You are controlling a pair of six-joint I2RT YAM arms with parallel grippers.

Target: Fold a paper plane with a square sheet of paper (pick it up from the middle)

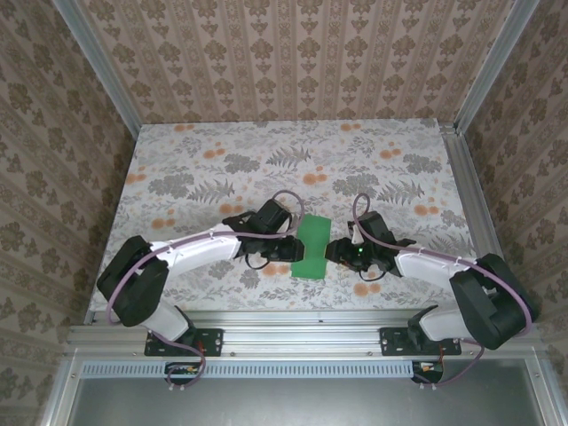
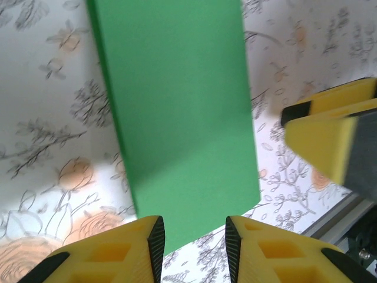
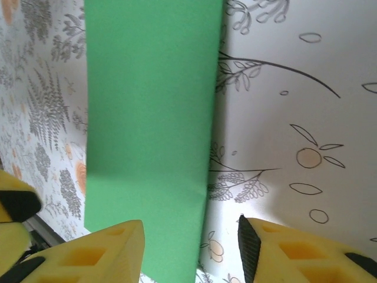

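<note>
The square sheet of paper (image 1: 311, 246) lies on the flowered table between the two arms, bright green and folded into a narrow rectangle. My left gripper (image 1: 288, 232) is at its left edge, jaws apart. From the left wrist the paper (image 2: 177, 118) stretches away flat, and my left gripper (image 2: 191, 242) holds nothing. My right gripper (image 1: 335, 251) is at the paper's right edge. From the right wrist the paper (image 3: 147, 130) has its long edge running under my right gripper (image 3: 191, 247), whose jaws stand wide and clear of it. The paper plane is out of view.
The table (image 1: 204, 151) carries a grey leaf and orange flower print. Patterned walls close in the back and both sides, and a metal rail (image 1: 293, 328) runs along the near edge. One yellow finger of the right gripper (image 2: 336, 135) shows in the left wrist view.
</note>
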